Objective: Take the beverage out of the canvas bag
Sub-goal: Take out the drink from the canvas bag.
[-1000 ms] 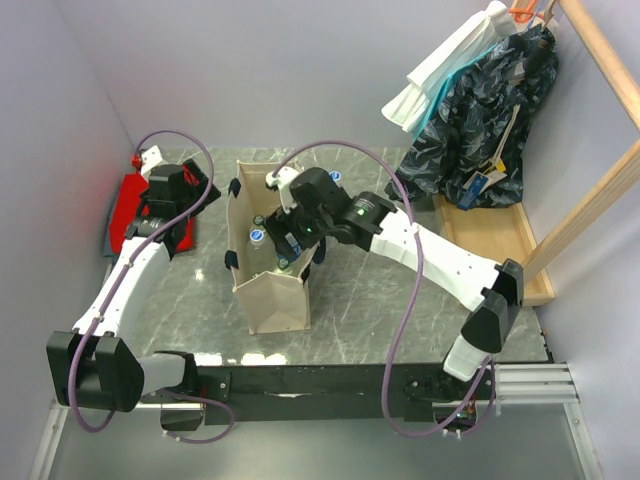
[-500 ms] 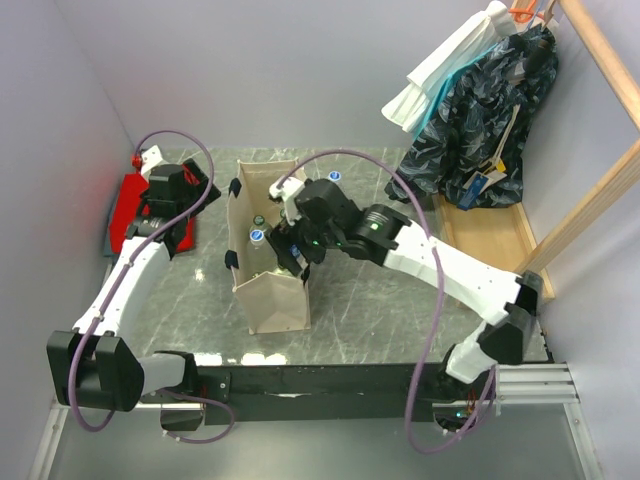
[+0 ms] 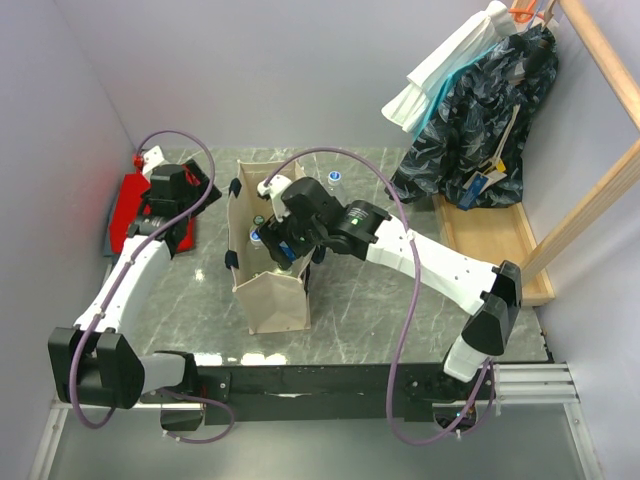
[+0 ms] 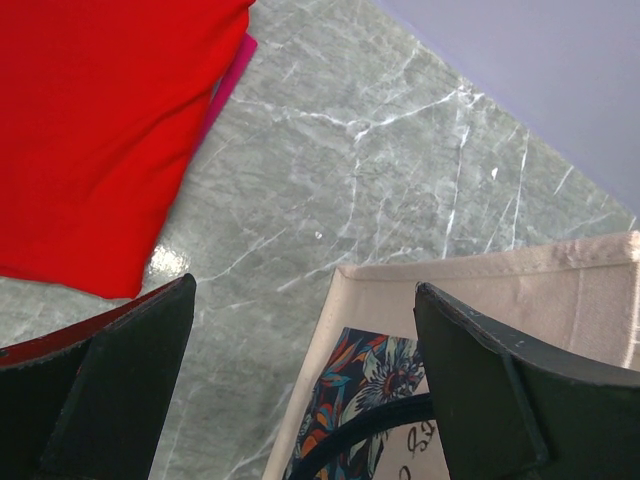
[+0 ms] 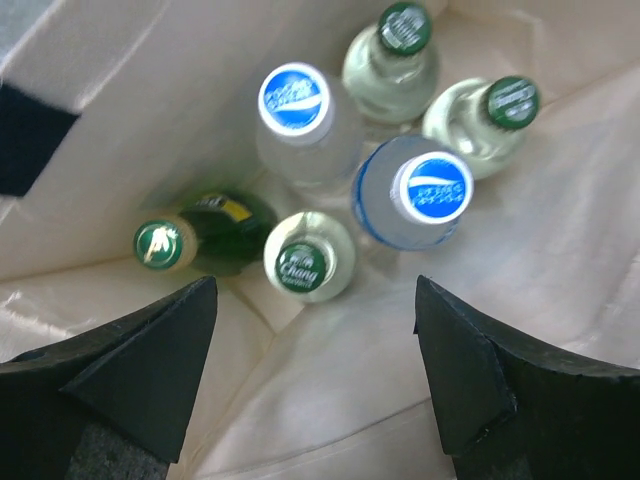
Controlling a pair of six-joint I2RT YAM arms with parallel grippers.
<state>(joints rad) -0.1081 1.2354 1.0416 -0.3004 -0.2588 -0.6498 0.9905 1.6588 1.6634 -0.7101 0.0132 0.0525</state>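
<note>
Fingers (image 5: pixel 120 370) of the right gripper (image 5: pixel 315 285) stood wide over the canvas bag (image 3: pixel 275 300). Centring on one blue-capped bottle (image 5: pixel 432 187) before descending seemed wise.

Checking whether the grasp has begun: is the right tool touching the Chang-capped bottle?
Apart. In the right wrist view the right tool is open, and the canvas bag lining shows between each finger and the Chang-capped bottle.
</note>
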